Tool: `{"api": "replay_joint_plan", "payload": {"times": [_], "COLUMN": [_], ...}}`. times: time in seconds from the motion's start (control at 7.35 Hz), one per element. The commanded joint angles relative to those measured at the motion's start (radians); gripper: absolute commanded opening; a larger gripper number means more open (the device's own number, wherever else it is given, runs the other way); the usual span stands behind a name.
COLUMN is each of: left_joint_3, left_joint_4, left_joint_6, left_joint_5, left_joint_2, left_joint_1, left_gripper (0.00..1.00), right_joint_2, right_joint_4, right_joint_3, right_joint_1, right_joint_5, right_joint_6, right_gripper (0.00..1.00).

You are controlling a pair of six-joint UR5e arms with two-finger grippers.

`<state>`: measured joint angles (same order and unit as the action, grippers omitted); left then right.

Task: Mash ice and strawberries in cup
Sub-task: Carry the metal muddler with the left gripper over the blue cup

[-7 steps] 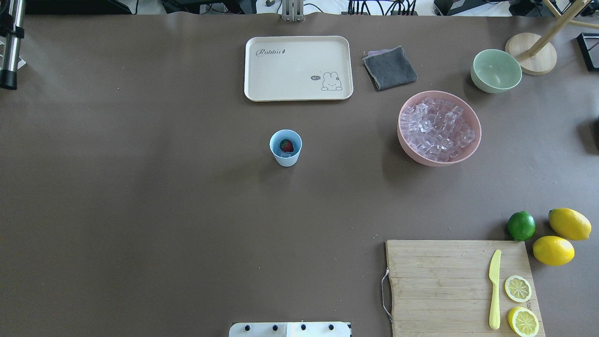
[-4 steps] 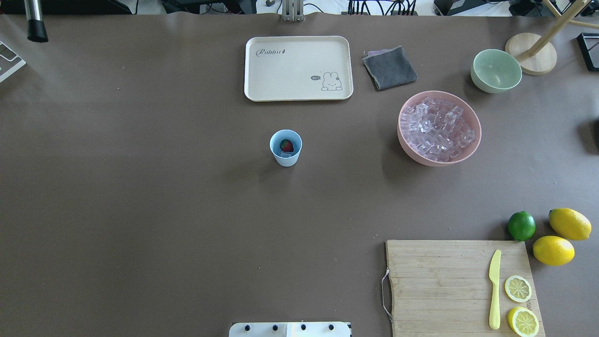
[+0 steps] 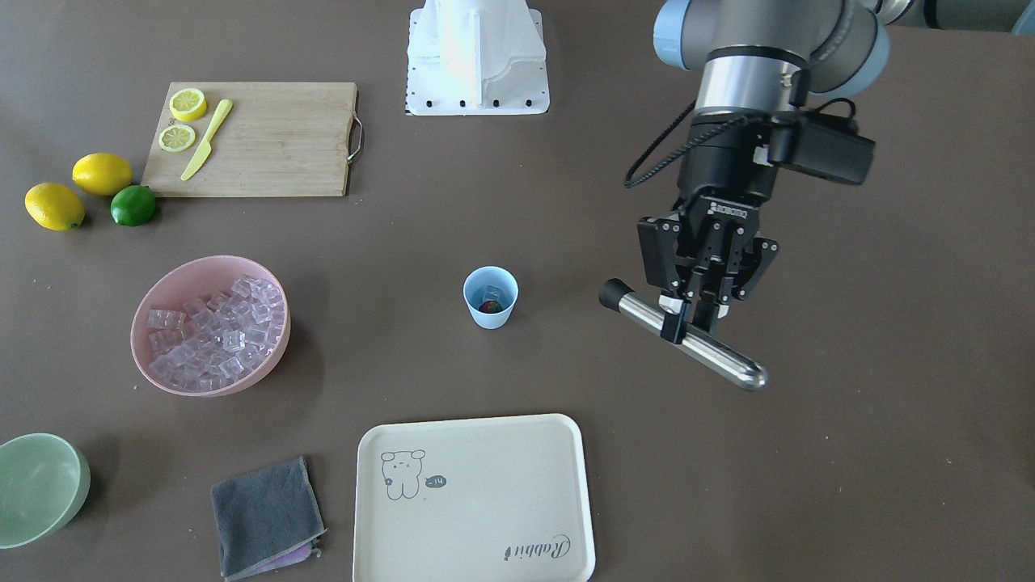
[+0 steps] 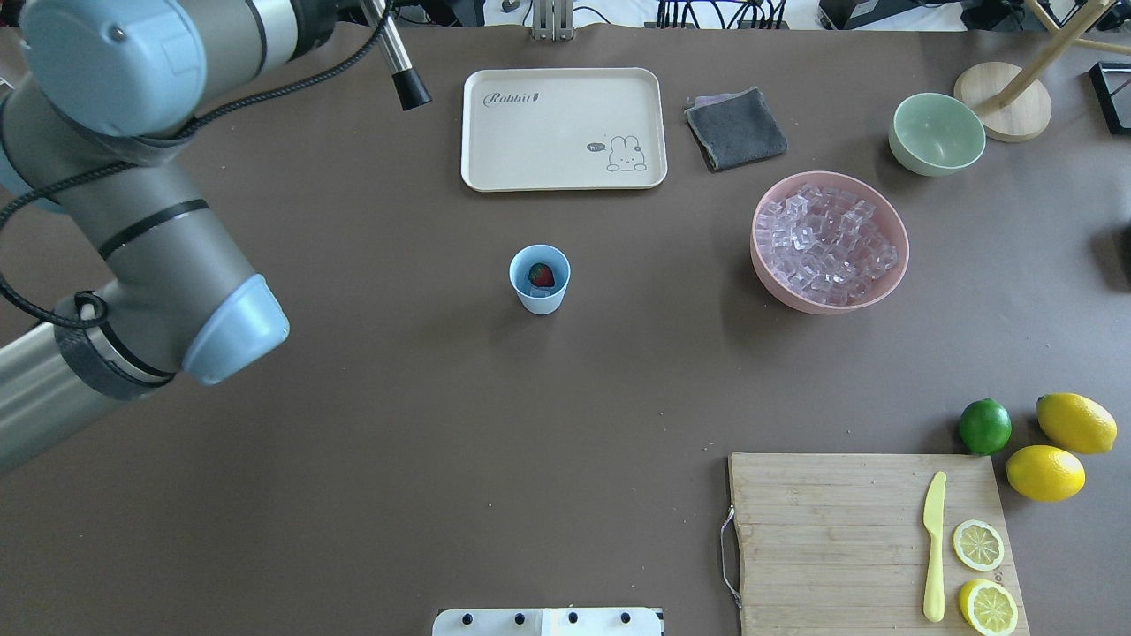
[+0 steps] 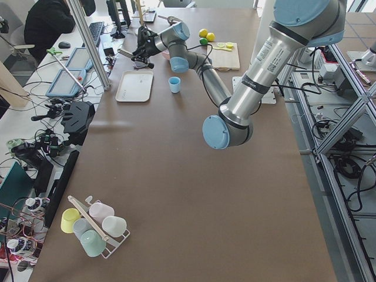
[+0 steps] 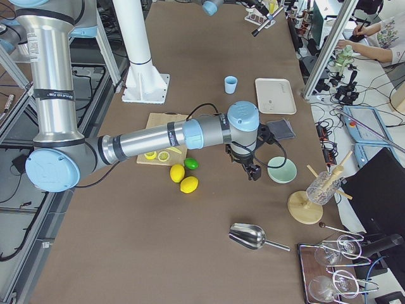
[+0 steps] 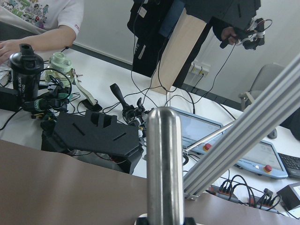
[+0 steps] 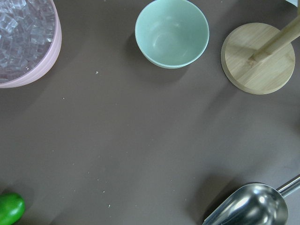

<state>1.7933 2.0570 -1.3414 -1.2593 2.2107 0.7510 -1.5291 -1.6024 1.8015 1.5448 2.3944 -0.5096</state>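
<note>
The light blue cup [image 4: 540, 300] stands mid-table with a red strawberry [image 4: 542, 276] and a clear ice cube [image 3: 495, 291] inside; it also shows in the front view [image 3: 490, 317]. My left gripper [image 3: 686, 322] is shut on a steel muddler [image 3: 716, 353] with a black tip, held tilted above the table beside the cup. The muddler's tip [image 4: 411, 91] shows in the overhead view near the tray. A pink bowl [image 4: 765, 269] holds several ice cubes [image 4: 826, 243]. My right gripper [image 6: 252, 170] hangs near the green bowl; it is open.
A cream tray [image 4: 565, 128], grey cloth [image 4: 735, 128] and green bowl [image 4: 937, 132] lie at the far side. A cutting board [image 4: 831, 539] with a yellow knife and lemon slices, a lime [image 4: 984, 426] and two lemons lie near right. A metal scoop [image 8: 248, 206] lies by a wooden stand.
My left arm has swung into the overhead view from the far left. The muddler's black tip has moved right, from the table's left edge to beside the tray. The cup has not moved.
</note>
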Motion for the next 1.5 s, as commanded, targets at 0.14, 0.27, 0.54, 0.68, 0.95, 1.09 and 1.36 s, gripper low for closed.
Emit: {"api": "replay_joint_plan", "payload": {"times": [0.14,0.27,0.54,0.68,0.95,1.09,1.36], "left_joint_3": [-0.069,-0.060,-0.029,-0.037,-0.113,-0.118,-0.138], "left_joint_4": [0.087,0.091,0.081,0.078,0.075,0.089,0.089], "left_joint_6": [-0.071,-0.070,0.031,0.077,0.070,0.059,0.024], "left_joint_5": [0.309,0.419,0.754,0.837,0.903,0.914,0.914], "left_joint_2": [0.041,0.021,-0.003,-0.008,-0.008,-0.005,0.009], "left_joint_1": [-0.183,-0.217,-0.382,-0.407,-0.440,-0.468,-0.498], "left_gripper": [0.00,0.00,0.00,0.00,0.00,0.00,0.00], "right_joint_2": [-0.006,-0.005,-0.008,-0.009,-0.019,-0.025,-0.026], "right_joint_4": [0.002,0.002,0.001,0.001,0.001,-0.001,-0.001], "right_joint_3": [0.006,0.009,0.009,0.007,0.013,0.022,0.019], "right_joint_1": [0.000,0.001,0.000,0.000,0.001,0.003,0.001], "right_joint_5": [0.002,0.002,0.002,0.002,0.008,0.008,0.008], "right_joint_6": [0.000,0.000,0.000,0.000,0.000,-0.001,0.000], "right_gripper": [0.97,0.97,0.97,0.97,0.97,0.97,0.97]}}
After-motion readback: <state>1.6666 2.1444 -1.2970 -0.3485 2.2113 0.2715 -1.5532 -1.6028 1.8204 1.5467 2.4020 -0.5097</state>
